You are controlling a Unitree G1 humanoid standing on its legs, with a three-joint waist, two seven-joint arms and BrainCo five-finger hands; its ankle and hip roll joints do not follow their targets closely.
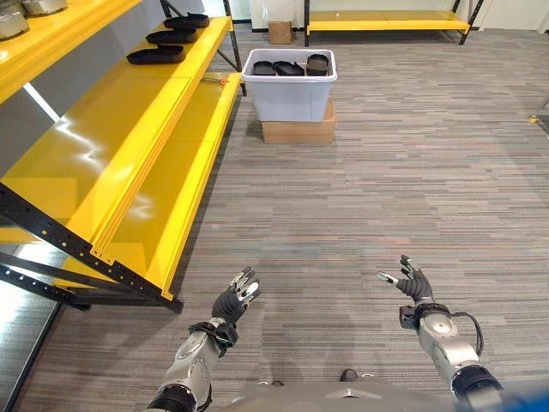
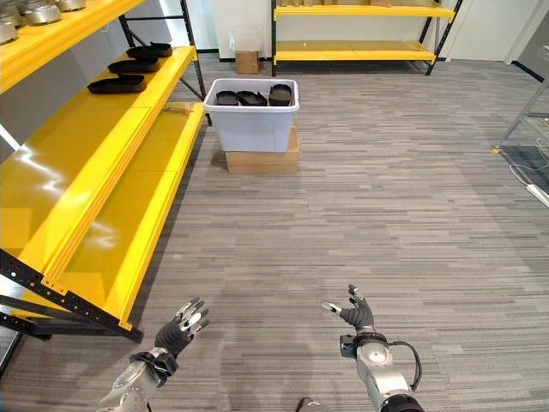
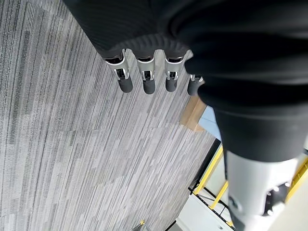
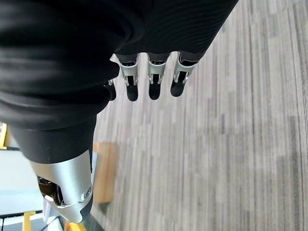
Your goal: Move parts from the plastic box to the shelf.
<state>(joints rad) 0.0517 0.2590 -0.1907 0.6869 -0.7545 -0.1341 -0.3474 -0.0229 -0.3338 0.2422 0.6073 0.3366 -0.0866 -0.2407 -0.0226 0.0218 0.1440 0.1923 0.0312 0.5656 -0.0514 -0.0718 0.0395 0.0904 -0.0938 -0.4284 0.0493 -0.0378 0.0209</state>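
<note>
A pale plastic box (image 1: 290, 86) stands on a cardboard carton (image 1: 298, 131) far ahead, with several black parts (image 1: 290, 68) lying in it. Three black parts (image 1: 156, 54) rest on the middle yellow shelf (image 1: 129, 129) at the far left. My left hand (image 1: 234, 300) hangs low over the carpet, fingers straight and empty. My right hand (image 1: 413, 283) is also low, open, thumb spread, holding nothing. Both hands are far from the box.
The yellow rack's black frame (image 1: 77, 249) juts toward the near left. Metal parts (image 1: 17, 17) sit on the top shelf. A second yellow rack (image 1: 386, 21) and a small carton (image 1: 280, 32) stand at the back wall. Grey carpet (image 1: 360, 197) lies between.
</note>
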